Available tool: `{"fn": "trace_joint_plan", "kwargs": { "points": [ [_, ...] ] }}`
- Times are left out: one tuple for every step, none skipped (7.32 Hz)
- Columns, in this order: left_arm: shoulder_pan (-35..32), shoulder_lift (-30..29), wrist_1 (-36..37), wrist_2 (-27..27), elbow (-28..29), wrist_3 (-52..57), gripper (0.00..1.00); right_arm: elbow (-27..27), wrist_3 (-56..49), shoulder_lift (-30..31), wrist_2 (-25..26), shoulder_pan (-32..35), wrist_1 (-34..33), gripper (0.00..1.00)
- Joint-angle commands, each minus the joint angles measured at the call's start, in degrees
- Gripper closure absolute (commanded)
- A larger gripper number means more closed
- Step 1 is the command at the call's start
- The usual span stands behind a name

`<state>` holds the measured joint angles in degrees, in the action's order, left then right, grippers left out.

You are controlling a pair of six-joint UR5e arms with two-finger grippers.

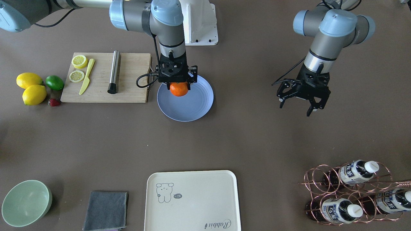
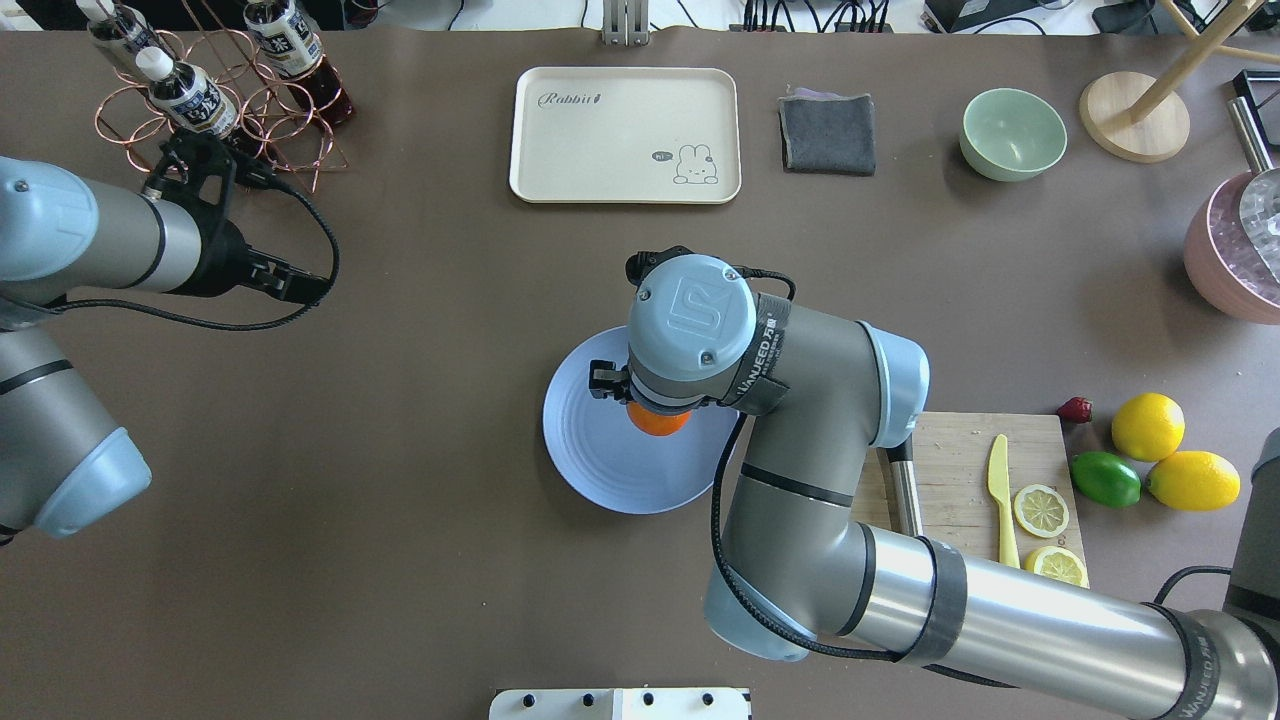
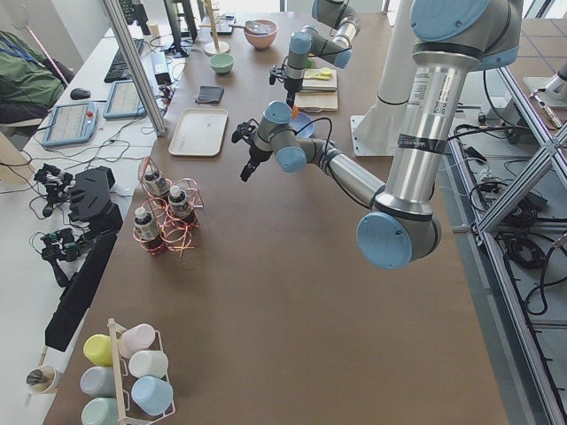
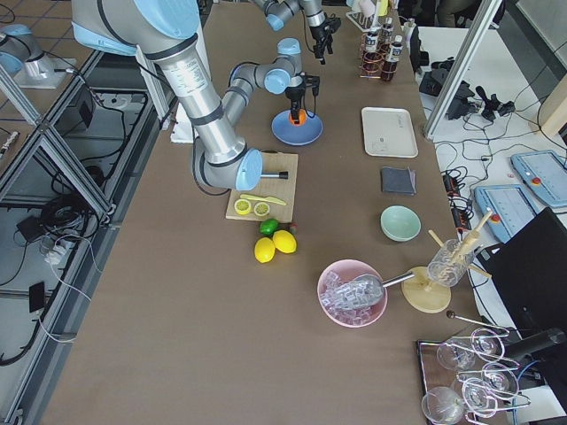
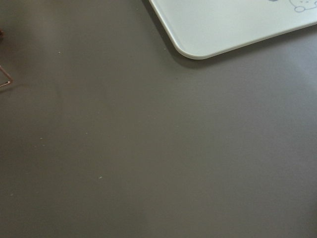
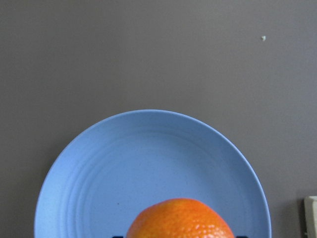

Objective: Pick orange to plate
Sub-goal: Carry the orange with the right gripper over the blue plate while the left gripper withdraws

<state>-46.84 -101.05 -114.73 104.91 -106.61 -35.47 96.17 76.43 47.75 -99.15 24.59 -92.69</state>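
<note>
The orange (image 1: 179, 89) hangs in my right gripper (image 1: 178, 86), whose fingers are shut on it from above. It sits over the robot-side part of the pale blue plate (image 1: 192, 106); I cannot tell whether it touches the plate's surface. From overhead, the wrist hides most of the orange (image 2: 658, 421) above the plate (image 2: 600, 460). The right wrist view shows the orange (image 6: 181, 219) at the bottom edge with the plate (image 6: 148, 163) under it. My left gripper (image 1: 301, 107) hovers open and empty far off to the side.
A wooden cutting board (image 1: 131, 83) with lemon slices, a yellow knife and a steel cylinder lies beside the plate. Two lemons, a lime (image 1: 54, 82) and a strawberry lie beyond it. A cream tray (image 1: 192, 200), grey cloth, mint bowl (image 1: 25, 202) and bottle rack (image 1: 350, 192) line the far edge.
</note>
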Motion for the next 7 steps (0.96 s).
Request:
{"fn": "trace_joint_plan", "kwargs": {
  "points": [
    [-6.7,4.3,0.6,5.0,-1.4,6.4,0.02,-6.3,0.3,-1.4,0.7,-0.6,6.1,1.00],
    [-10.5,5.9,0.6,7.4,-1.1,10.7,0.02,-7.2,0.2,-1.8,0.7,-0.6,6.6,1.00],
    [-13.9,7.6,0.6,8.0,-0.8,15.5,0.02,-7.7,0.0,-1.9,0.8,-0.6,6.7,1.00],
    [-17.1,8.5,0.7,10.6,-0.7,18.4,0.02,-8.4,0.3,-2.2,0.9,-0.6,6.7,0.45],
    [-20.8,8.8,0.7,14.4,0.6,21.4,0.02,-8.6,0.4,-2.1,0.9,-0.6,6.6,0.01],
    [-24.5,10.6,0.7,16.0,1.0,26.1,0.02,-8.7,1.8,-2.1,0.9,-0.8,6.6,0.00],
    [-27.9,11.8,1.5,17.2,1.5,30.4,0.02,-8.5,2.1,-2.4,0.8,-0.8,6.6,0.00]
  ]
}}
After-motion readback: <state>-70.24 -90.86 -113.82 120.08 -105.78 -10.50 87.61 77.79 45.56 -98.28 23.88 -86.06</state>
